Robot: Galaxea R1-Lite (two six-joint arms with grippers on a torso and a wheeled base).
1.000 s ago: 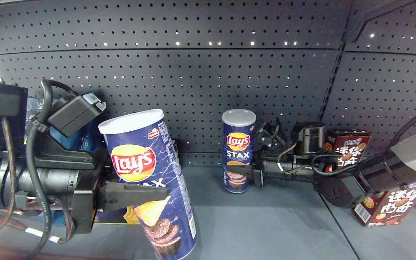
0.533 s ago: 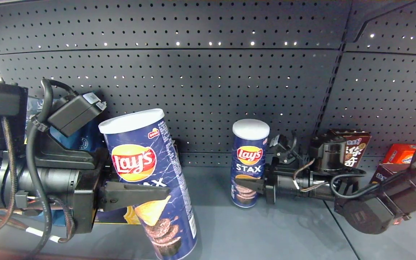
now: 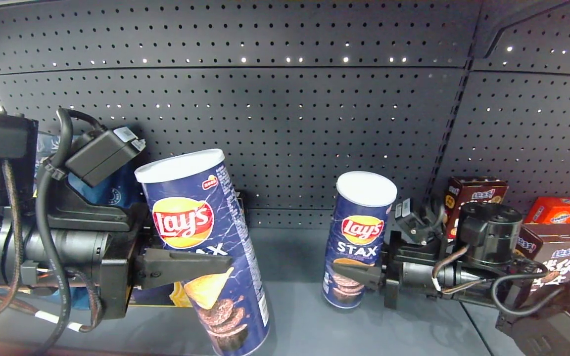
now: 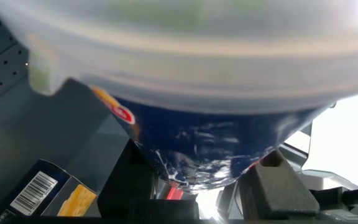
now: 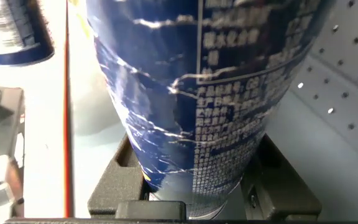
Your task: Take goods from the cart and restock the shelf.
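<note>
Two blue chip cans with white lids are held over the grey shelf board [image 3: 305, 326]. My left gripper [image 3: 186, 269] is shut on the larger-looking near can [image 3: 206, 247], which leans with its lid toward the left, close to the shelf's front. In the left wrist view that can [image 4: 210, 143] is seen from its lid end. My right gripper [image 3: 359, 274] is shut on the second can [image 3: 359, 237], tilted slightly, in the middle of the shelf just above the board. The right wrist view shows this can [image 5: 204, 99] between the black fingers [image 5: 114, 190].
A dark pegboard back wall [image 3: 285, 123] closes the shelf. Brown snack boxes [image 3: 473, 198] and an orange box [image 3: 562, 210] stand at the right. Blue bags [image 3: 112, 190] sit behind my left arm at the left.
My right gripper has carried its can toward the right and nearer the shelf's front, and the can now tilts a little. The left arm and its can have stayed still.
</note>
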